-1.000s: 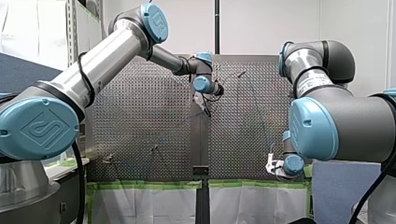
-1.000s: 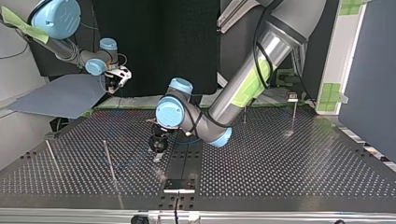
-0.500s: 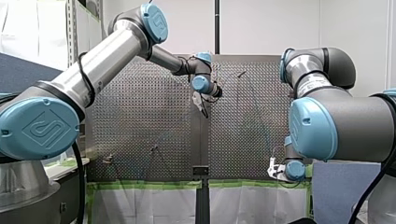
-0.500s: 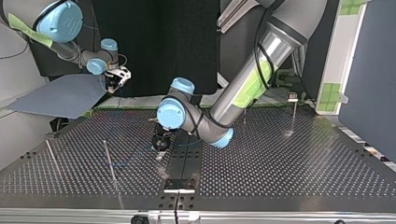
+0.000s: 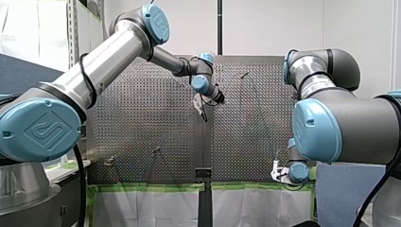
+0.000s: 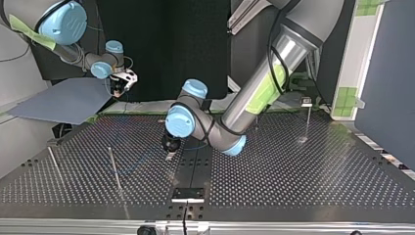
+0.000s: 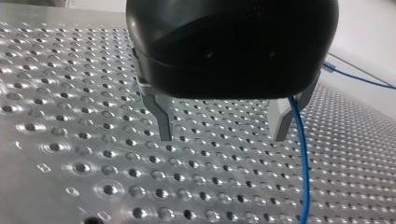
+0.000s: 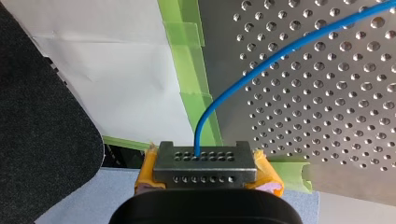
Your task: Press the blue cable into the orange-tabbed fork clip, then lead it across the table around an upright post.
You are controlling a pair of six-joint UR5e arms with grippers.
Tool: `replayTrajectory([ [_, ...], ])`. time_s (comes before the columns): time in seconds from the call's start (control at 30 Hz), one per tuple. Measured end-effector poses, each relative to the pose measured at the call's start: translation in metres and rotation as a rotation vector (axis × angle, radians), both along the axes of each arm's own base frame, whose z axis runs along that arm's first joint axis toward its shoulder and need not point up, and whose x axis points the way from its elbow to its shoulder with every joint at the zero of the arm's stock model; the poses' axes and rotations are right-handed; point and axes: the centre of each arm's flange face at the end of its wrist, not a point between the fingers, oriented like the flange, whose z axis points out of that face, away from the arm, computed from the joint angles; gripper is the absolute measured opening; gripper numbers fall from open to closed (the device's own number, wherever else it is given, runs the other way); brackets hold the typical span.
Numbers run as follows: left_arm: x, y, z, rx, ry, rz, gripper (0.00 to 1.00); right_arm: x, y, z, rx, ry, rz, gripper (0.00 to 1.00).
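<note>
My right arm's jaws are clenched on the blue cable, just off the perforated surface's near right edge. The cable arcs out over the surface. My left arm's jaws stand released over mid-surface, with the cable beside one finger; contact cannot be determined.

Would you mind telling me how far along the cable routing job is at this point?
Done: nothing I can confirm; no view shows the blue cable clipped in. In hand: my right claw is shut on the cable off the table's edge, while my left claw hangs open with the cable beside one finger. Left: clipping, then leading it around an upright post.
</note>
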Motion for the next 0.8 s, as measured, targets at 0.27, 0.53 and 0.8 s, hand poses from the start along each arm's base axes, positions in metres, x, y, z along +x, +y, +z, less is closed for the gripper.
replayTrajectory([
  [0.27,0.000,0.012,-0.006,0.035,0.062,0.007,1.00,-0.001,0.000,0.000,0.001,0.000,-0.001,0.00],
  [0.53,0.001,0.026,-0.010,0.097,0.106,0.018,1.00,0.001,0.001,0.000,0.001,0.004,0.004,0.00],
  [0.8,-0.003,0.035,-0.014,0.184,0.140,0.010,1.00,0.003,0.001,0.000,0.001,0.006,0.006,0.00],
])
